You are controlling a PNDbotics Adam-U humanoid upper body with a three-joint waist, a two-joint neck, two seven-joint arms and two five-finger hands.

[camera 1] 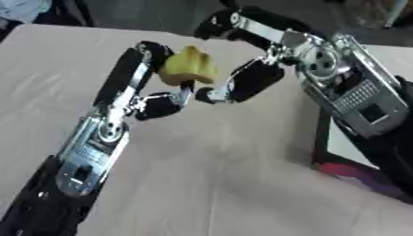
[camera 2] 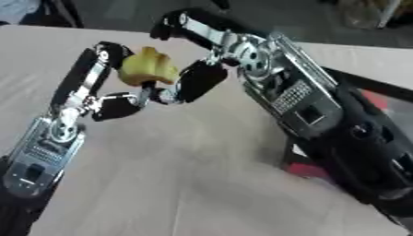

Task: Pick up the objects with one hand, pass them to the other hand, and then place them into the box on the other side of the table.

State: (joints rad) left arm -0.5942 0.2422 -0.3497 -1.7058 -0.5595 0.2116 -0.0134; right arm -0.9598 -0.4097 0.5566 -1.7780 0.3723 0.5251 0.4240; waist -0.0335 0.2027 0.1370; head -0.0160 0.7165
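Now, yellow object (camera 1: 188, 67): was raised above the table (camera 1: 209, 175), between both hands.
Left hand (camera 1: 137, 94): fingers curled around it.
Right hand (camera 1: 262, 69): fingers curved beside it, contact unclear.

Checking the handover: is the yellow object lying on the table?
No. The yellow object is held above the table between the left hand and right hand.

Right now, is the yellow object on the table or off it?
Off it. The yellow object sits above the table, between the left hand and right hand.
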